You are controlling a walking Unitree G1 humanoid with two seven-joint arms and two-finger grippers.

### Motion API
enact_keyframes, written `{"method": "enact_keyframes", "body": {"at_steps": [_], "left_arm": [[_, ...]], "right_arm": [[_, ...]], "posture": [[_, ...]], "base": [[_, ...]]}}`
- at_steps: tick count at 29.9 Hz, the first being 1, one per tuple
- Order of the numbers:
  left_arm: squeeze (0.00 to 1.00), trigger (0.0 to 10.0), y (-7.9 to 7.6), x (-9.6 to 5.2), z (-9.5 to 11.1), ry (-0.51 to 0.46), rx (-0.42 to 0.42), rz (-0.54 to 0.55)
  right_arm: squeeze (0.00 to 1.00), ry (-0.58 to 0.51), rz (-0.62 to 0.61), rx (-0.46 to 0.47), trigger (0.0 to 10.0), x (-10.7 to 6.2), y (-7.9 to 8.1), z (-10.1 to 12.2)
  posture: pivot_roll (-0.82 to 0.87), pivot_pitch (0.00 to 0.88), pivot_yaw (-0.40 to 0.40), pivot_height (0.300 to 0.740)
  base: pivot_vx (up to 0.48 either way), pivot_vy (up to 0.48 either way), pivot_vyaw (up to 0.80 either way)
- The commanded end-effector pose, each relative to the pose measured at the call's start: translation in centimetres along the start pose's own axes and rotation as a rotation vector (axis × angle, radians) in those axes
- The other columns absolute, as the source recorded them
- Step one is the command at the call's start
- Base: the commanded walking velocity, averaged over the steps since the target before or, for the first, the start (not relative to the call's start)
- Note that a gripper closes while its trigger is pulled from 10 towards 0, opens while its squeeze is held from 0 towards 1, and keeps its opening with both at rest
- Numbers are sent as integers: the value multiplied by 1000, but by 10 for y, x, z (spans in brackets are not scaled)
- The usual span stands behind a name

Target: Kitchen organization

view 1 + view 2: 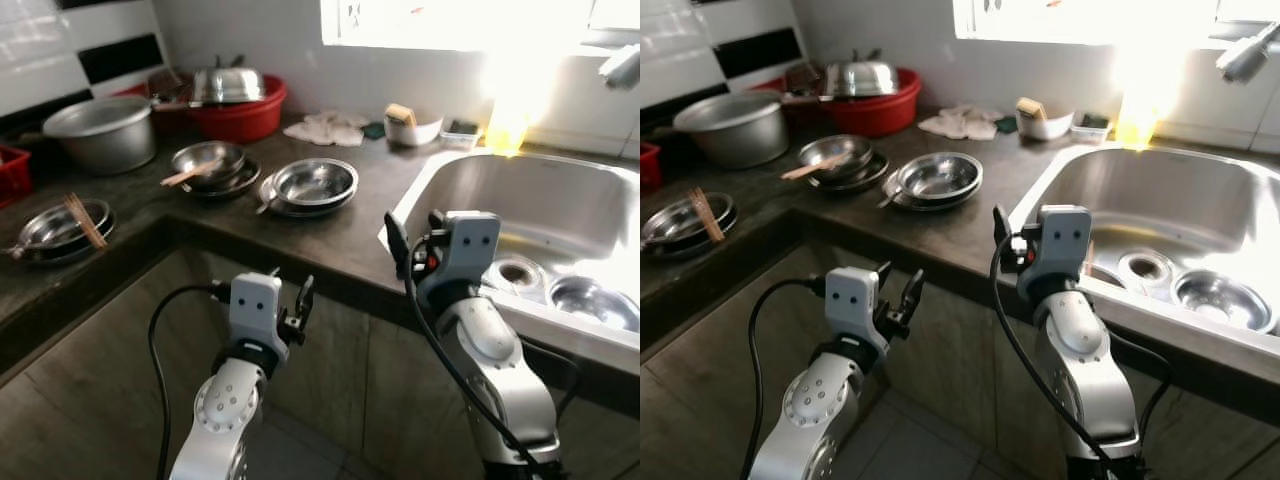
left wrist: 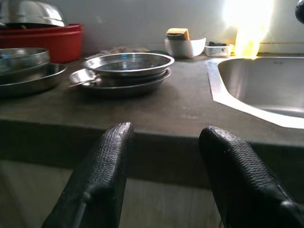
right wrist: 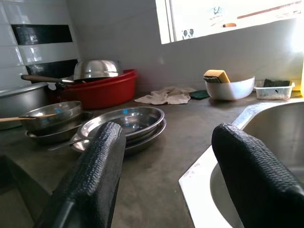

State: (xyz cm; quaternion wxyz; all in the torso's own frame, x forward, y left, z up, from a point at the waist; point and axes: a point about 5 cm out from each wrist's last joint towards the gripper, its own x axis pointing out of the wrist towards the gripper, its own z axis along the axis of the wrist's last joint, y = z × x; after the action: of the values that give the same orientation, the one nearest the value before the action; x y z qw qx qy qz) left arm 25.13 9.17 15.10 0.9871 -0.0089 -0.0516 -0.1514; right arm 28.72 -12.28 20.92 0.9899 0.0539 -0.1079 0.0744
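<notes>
Both jaws stand wide and hold nothing: I have the left gripper (image 1: 290, 300) below the worktop (image 1: 330, 240) edge, facing the cabinet front, and the right gripper (image 1: 412, 245) raised above that edge, just beside the near corner of the sink (image 1: 545, 195). Nearest target is the stack of steel plates (image 1: 312, 186), lying on the worktop between the sink and a second stack, the bowls (image 1: 207, 163) with a wooden utensil resting in them. To do the step well, I judge the left arm must rise clear of the edge first, then approach the plates low and level so one finger slides under the rim. Thin, polished, shallow and round, the plates will likely slip, so grip squarely across the rim. Further back stand a large matt aluminium pot (image 1: 100, 130), a red plastic basin (image 1: 240, 112) with a steel lid, a crumpled cloth (image 1: 325, 128) and a sponge in a white bowl (image 1: 412, 128). One small steel bowl (image 1: 595, 300) sits in the sink.
</notes>
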Motion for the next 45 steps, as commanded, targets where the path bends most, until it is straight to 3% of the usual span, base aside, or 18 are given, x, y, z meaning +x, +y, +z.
{"method": "enact_keyframes", "body": {"at_steps": [1,11,33,45], "left_arm": [[0,10000,-2,0,1,-5,6,-3],[0,10000,-1,0,2,-9,36,10],[0,10000,-1,-1,1,-4,32,22],[0,10000,-2,0,-1,7,25,18]], "right_arm": [[0,-6,-8,-5,10000,0,-4,4],[0,-2,39,-27,10000,1,3,4],[0,3,54,-39,10000,13,-1,7],[0,7,49,-115,10000,32,-5,13]], "posture": [[78,24,26,740],[76,28,24,740],[84,38,18,740],[83,37,14,740]], "base": [[0,0,0],[0,0,551],[365,0,0],[0,0,283]]}}
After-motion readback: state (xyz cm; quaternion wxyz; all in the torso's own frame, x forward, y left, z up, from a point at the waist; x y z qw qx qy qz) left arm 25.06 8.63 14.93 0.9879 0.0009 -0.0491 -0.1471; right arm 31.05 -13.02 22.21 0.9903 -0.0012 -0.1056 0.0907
